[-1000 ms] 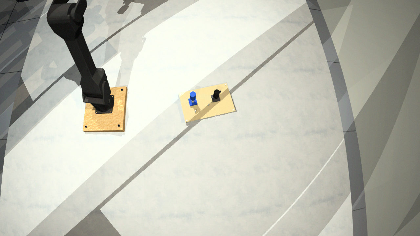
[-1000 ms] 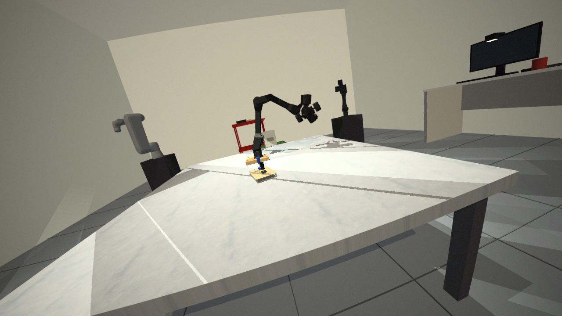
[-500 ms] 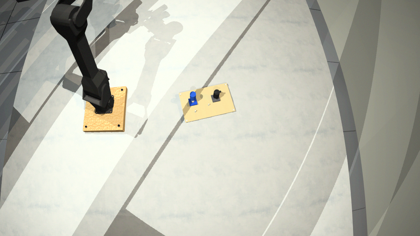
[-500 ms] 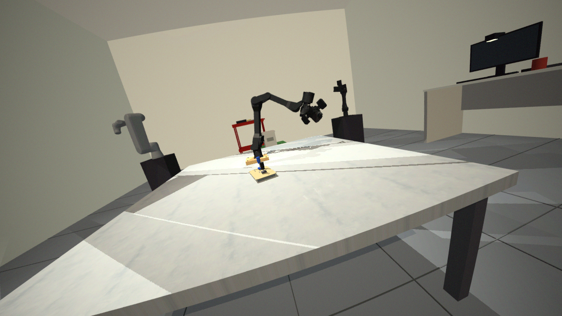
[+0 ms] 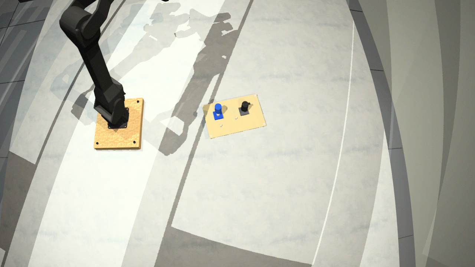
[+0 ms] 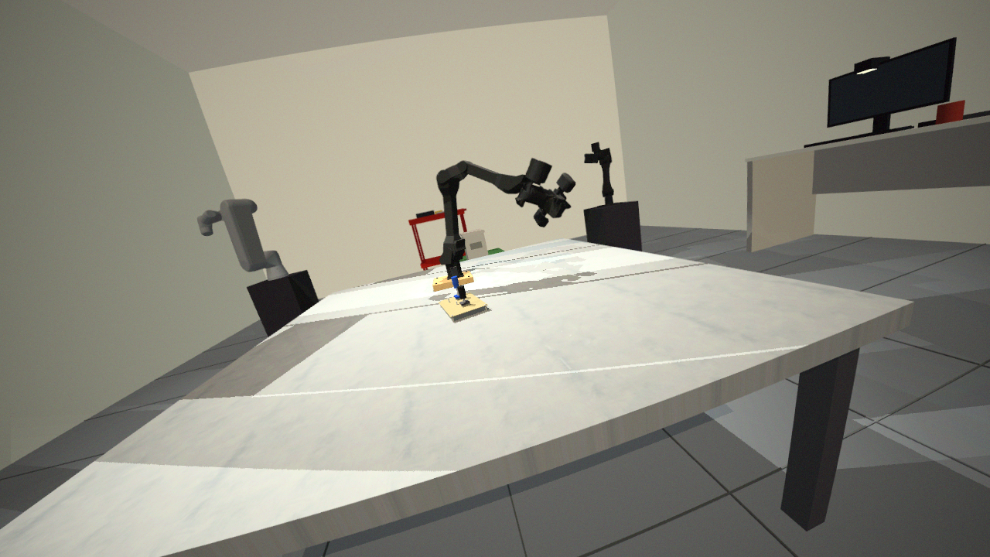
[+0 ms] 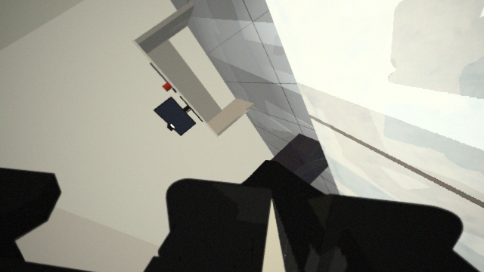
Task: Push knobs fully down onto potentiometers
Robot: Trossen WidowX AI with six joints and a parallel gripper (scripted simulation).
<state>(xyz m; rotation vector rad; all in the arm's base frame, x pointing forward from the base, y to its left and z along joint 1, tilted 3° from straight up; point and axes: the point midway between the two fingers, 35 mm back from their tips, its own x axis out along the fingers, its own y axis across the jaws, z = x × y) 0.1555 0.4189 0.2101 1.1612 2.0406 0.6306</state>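
Yellow circuit board (image 5: 229,129) (image 6: 456,311) stands on the desk (image 5: 265,199) (image 6: 484,387), where we see a blue knob (image 5: 218,108) (image 6: 455,281) and a black knob (image 5: 244,105) (image 6: 462,291) standing upright on it. Near it, our arm rises from a wooden base (image 5: 133,139) (image 6: 438,285); our hand (image 7: 270,166), closed on nothing, hangs well apart from the board.
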